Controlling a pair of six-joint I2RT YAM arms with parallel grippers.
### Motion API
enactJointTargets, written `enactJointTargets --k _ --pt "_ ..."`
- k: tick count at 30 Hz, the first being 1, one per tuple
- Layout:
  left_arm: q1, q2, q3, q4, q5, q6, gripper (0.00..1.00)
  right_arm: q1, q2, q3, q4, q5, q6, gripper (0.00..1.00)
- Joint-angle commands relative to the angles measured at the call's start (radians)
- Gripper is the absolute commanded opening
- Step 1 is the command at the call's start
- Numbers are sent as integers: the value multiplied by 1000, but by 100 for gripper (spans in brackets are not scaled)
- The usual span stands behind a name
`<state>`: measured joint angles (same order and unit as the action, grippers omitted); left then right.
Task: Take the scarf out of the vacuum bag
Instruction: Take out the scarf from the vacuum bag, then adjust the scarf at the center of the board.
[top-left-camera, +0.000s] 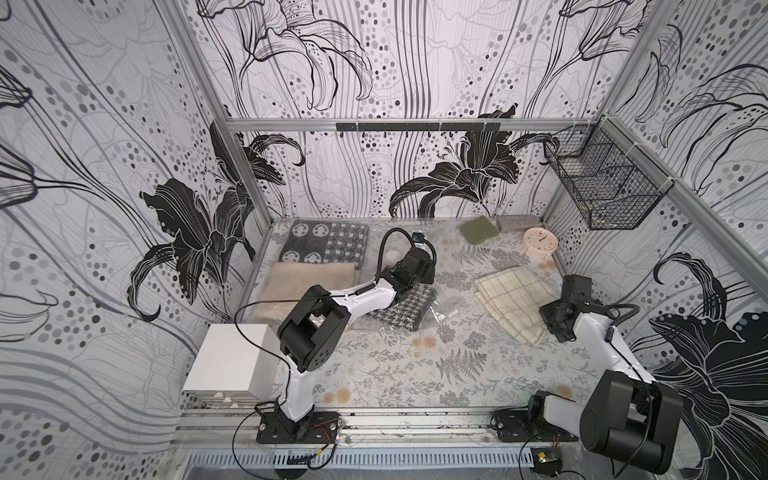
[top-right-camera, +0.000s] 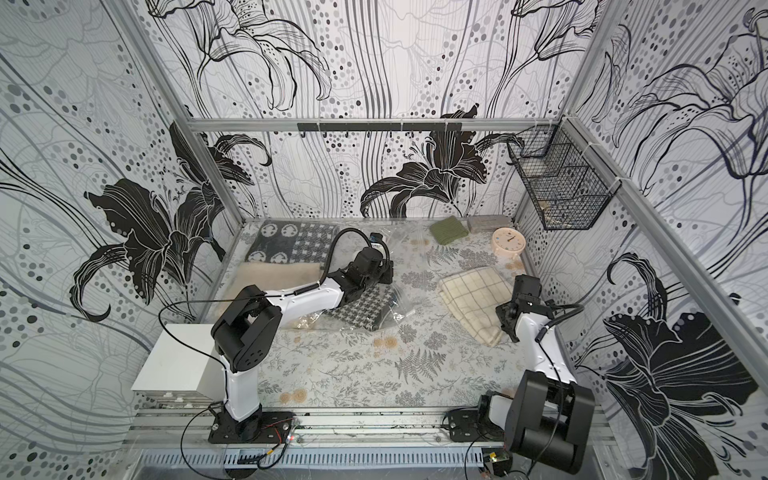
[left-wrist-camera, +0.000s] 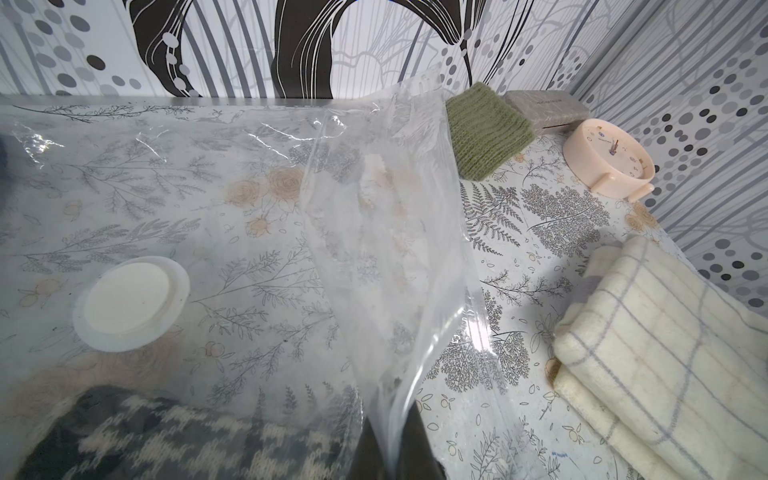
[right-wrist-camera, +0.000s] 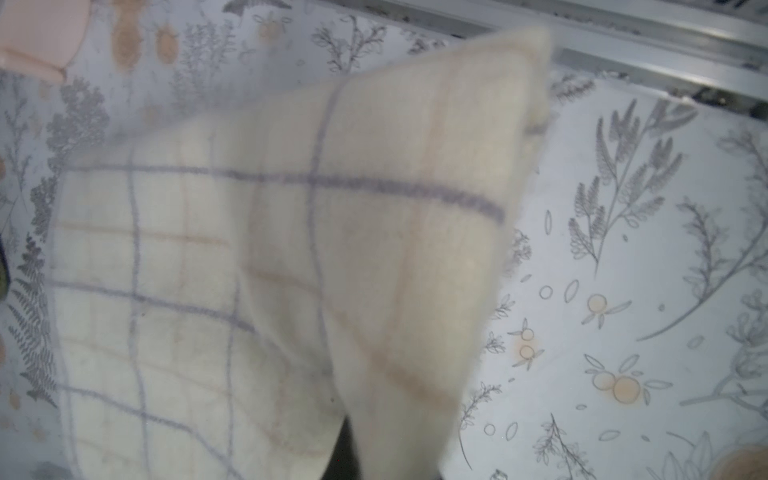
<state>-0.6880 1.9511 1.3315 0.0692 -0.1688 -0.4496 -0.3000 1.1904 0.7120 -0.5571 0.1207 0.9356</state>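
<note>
The large clear crinkly plastic vacuum bag (left-wrist-camera: 232, 199) lies on the fern-and-flower printed table (top-left-camera: 415, 374), left of centre, with its round white valve disc (left-wrist-camera: 131, 307) facing up. Inside it, hazy through the film, lies the black-and-cream houndstooth knit scarf (left-wrist-camera: 166, 436). It is the only textile in the bag, so I take it for the task's thing.

The left gripper (top-left-camera: 417, 275) is closed on the bag's mouth edge. It pinches the upper film by the ribbed zip strip (left-wrist-camera: 478, 324) and tents it up off the table. The right gripper (top-left-camera: 555, 318) is closed too, on a raised corner of the folded cream wool cloth with thin grey checks (top-left-camera: 513, 297). That cloth lies well apart from the bag, toward the right.

The scarf looks soft, light and limp. It will likely drape and stretch under a pull rather than slide out as one block, and the knit may drag on the clinging film. The best hold, I judge, is the folded edge nearest the lifted mouth, pinching through several layers so the bundle comes out together. The bag itself is light and slippery and would probably follow the scarf unless it is kept back. The pinch on the upper film restrains only that layer, and the valve, though stiff, offers no useful grip.
</note>
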Motion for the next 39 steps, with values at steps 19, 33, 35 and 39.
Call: enactJointTargets --k 19,33,35,39 --pt "19 -42 -2 23 -32 -21 0 -2 -106 -16 -155 -222 -248 75" --pt "18 -56 -9 30 -24 -29 0 124 -262 121 -495 -174 -289 92" --pt "18 -57 -10 30 -24 -30 0 215 -246 167 -488 -137 -291 92" --pt "19 -59 -12 36 -24 -32 0 335 -142 240 -423 -140 -339 90"
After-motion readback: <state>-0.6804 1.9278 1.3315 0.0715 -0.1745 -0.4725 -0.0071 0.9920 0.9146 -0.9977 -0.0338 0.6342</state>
